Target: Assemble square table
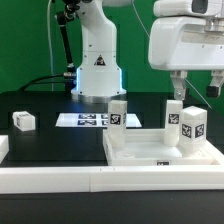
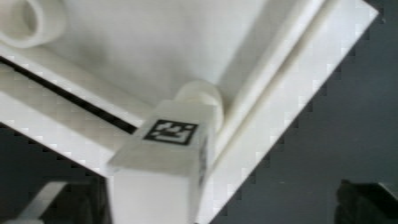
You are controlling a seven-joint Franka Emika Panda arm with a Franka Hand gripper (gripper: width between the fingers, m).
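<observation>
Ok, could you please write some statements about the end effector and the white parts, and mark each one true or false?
1. The end effector is open and holds nothing. True.
2. A small leg block lies alone at the exterior view's left. True.
3. The marker board stands upright. False: it lies flat on the black table.
4. The square tabletop lies at the exterior view's left. False: it lies at the right, below the end effector.
</observation>
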